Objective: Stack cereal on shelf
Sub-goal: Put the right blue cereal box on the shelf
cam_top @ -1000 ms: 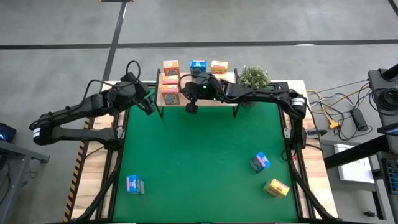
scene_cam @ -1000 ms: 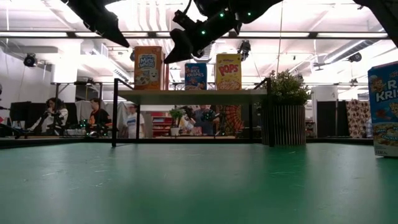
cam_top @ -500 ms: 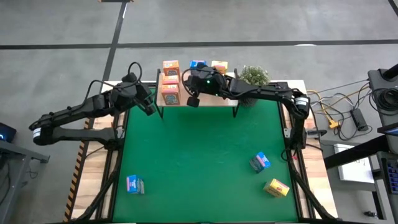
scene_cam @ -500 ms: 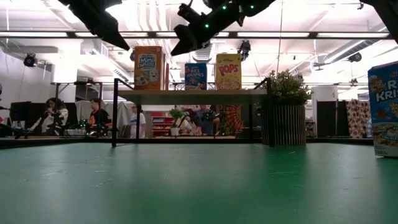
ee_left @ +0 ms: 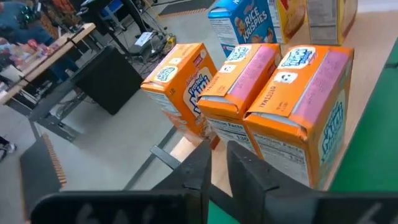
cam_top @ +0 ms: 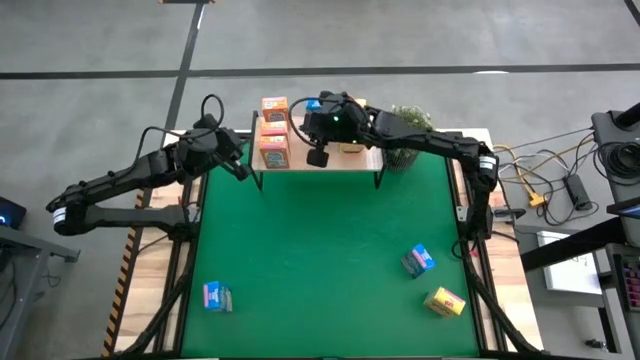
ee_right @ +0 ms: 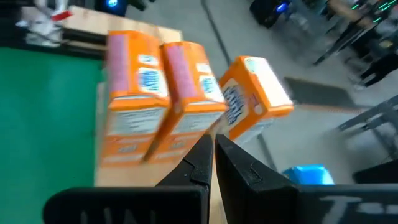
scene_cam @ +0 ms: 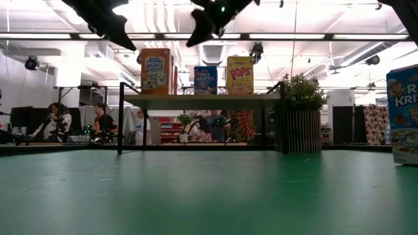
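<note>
We count three orange-pink cereal boxes (ee_left: 298, 112) on the shelf (cam_top: 340, 160), with a blue box (cam_top: 418, 260) loose on the green mat (cam_top: 310, 260); they look light, stiff and crushable, best pinched across the narrow sides. Left gripper (ee_left: 214, 163) nearly pressed together, empty, beside the shelf; right gripper (ee_right: 214, 155) pressed together above it.

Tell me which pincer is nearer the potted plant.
Right. The right pincer hovers over the shelf, just beside the potted plant; the left pincer hangs past the shelf's left end.
</note>
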`<move>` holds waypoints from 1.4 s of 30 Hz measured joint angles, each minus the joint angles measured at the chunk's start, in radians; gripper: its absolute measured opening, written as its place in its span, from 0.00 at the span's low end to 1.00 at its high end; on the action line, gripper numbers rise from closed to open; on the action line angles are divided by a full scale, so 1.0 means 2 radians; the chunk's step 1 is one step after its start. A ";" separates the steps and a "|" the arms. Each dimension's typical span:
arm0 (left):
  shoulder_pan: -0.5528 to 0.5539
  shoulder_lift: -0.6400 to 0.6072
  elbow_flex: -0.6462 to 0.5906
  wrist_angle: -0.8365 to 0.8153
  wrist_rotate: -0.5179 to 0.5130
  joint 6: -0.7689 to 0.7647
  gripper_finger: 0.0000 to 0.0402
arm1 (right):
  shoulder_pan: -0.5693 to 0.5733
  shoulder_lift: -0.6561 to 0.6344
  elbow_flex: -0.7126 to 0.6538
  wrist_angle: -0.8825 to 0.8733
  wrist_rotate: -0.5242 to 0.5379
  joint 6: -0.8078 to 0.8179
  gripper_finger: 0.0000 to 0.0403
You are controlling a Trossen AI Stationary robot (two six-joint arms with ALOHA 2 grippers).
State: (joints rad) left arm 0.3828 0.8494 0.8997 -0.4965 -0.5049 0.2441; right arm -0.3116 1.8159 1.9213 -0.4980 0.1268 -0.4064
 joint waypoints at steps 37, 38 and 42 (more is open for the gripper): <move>-0.303 0.010 0.000 0.062 0.039 -0.135 0.00 | 0.247 -0.123 -0.045 -0.499 -0.101 0.528 0.02; -0.305 0.010 0.000 0.063 0.039 -0.136 0.00 | 0.256 -0.131 -0.065 -0.491 -0.101 0.546 0.02; -0.308 0.010 0.000 0.064 0.038 -0.136 0.00 | 0.286 -0.163 -0.139 -0.475 -0.102 0.618 0.02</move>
State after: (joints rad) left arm -0.2325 0.8696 0.9001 -0.3680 -0.4285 -0.0285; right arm 0.2598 1.4906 1.6434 -1.4473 -0.0779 0.8291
